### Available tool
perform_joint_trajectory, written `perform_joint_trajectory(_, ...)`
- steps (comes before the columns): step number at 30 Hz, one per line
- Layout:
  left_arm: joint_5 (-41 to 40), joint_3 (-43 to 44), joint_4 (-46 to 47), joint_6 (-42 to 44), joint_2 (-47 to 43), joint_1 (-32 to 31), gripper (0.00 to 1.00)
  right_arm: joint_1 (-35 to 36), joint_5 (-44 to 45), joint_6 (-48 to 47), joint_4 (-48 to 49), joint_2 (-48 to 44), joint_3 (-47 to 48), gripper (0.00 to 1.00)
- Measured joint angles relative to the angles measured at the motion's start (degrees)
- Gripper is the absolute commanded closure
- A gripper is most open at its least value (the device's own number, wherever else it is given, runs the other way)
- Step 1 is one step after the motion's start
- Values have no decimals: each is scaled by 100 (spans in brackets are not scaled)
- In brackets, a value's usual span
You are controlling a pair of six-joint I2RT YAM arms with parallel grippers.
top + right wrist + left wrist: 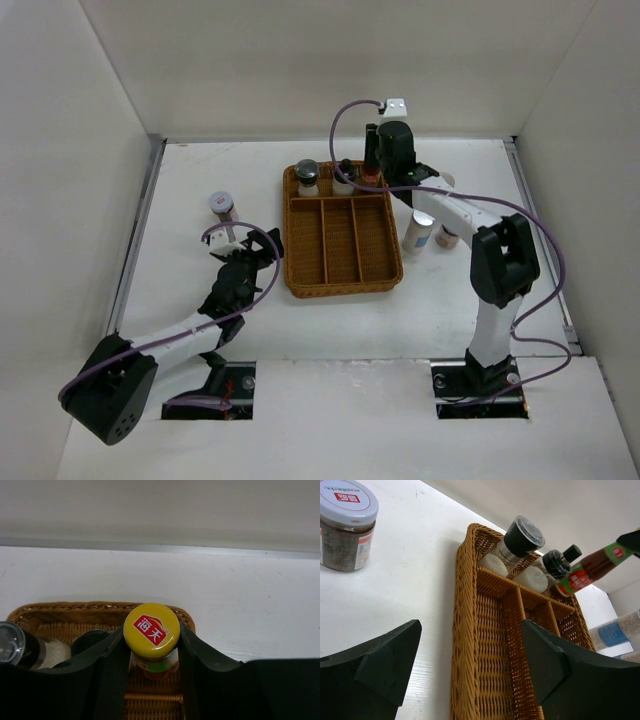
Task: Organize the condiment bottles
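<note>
Hiding part of the wicker tray's (pixel 290 245) back compartment, the right jaws are clamping the sauce bottle (pixel 151 630) at its right end, base unseen. The left jaws are hanging wide, empty, beside the tray.

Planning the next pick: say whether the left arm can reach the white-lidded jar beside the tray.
Probably yes: the left claw is open and empty, and the white-lidded jar stands alone nearby, nothing between.
</note>
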Motion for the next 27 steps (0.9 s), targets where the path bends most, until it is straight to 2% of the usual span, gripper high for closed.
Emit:
perform_joint_trajectory(7, 50, 0, 0, 0, 44, 0, 20, 22, 13, -20, 223, 195, -367, 61)
perform_joint_trajectory(16, 61, 0, 0, 2, 96, 13, 20, 26, 48, -22, 1099, 188, -861, 37)
perform_joint_trajectory(22, 59, 0, -7, 4, 61, 144, 20, 37, 48, -15, 1255, 186, -898, 27)
perform_joint_trajectory(27, 52, -2, -96, 4, -140, 188, 20, 66, 48, -15, 1290, 98, -898, 24)
